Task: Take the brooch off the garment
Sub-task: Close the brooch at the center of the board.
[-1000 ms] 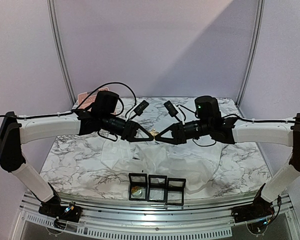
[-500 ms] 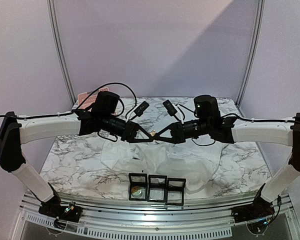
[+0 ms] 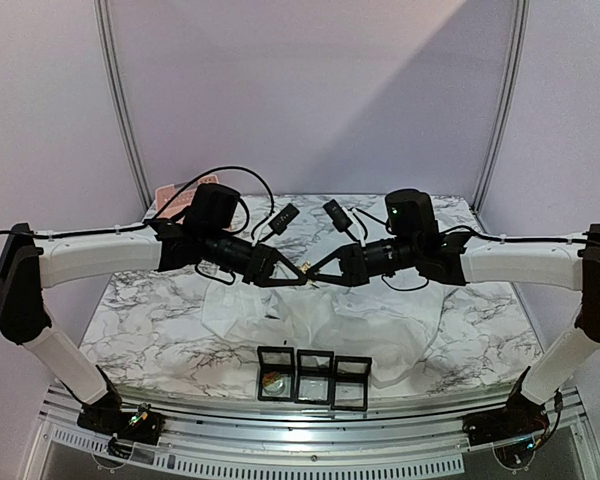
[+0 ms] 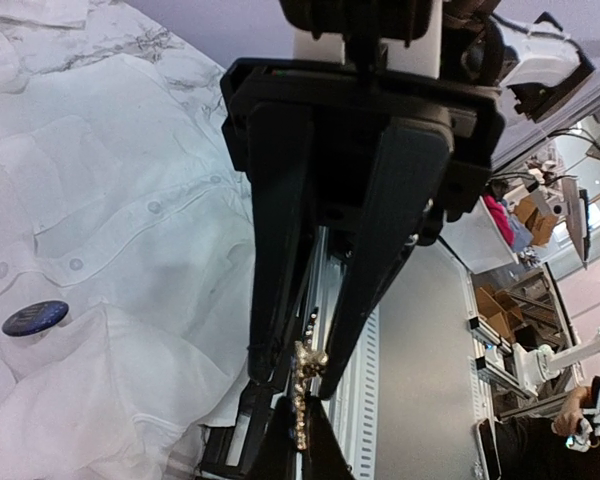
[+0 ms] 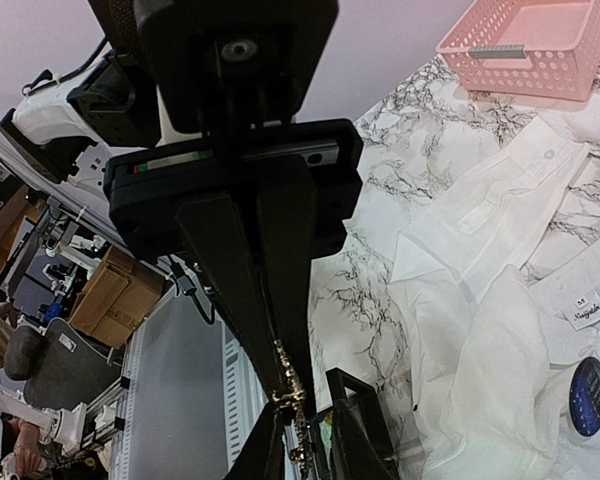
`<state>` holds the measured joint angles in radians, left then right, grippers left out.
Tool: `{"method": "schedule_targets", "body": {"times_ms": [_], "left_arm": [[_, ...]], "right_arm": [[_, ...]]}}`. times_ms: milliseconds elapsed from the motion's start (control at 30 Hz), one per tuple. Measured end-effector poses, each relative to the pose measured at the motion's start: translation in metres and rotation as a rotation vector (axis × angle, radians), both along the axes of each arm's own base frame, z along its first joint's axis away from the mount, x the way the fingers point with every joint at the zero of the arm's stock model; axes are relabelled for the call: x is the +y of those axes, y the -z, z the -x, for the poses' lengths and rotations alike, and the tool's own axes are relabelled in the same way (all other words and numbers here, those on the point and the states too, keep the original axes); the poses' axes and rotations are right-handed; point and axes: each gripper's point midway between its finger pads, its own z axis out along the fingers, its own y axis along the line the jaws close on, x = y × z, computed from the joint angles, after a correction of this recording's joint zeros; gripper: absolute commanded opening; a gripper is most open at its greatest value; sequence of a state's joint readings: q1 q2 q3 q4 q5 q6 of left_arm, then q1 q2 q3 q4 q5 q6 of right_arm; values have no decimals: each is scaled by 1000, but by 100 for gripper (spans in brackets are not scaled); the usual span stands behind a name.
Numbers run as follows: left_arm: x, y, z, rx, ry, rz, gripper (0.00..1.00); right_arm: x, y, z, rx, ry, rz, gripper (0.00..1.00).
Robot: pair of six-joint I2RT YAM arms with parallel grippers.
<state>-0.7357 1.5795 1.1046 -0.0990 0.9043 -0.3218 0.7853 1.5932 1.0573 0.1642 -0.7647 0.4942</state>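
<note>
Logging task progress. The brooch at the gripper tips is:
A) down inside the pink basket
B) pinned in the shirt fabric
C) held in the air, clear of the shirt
C: the brooch is pinched where the left gripper and right gripper meet, with the garment lying below and apart from it.

both arms raised, forearms level, reaching inward; left gripper (image 3: 296, 276) and right gripper (image 3: 315, 268) meet tip to tip at centre; left fingers closed on the brooch (image 4: 302, 395), right fingers still closing around it
</note>
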Motion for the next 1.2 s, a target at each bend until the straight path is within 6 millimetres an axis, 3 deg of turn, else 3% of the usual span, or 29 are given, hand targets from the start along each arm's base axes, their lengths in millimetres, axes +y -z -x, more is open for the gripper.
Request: {"method": "schedule_targets", "body": {"times_ms": [1200], "left_arm": [[3, 9, -7, -14, -43, -46, 0]], "right_arm": [[0, 6, -12, 20, 66, 34, 9]]}}
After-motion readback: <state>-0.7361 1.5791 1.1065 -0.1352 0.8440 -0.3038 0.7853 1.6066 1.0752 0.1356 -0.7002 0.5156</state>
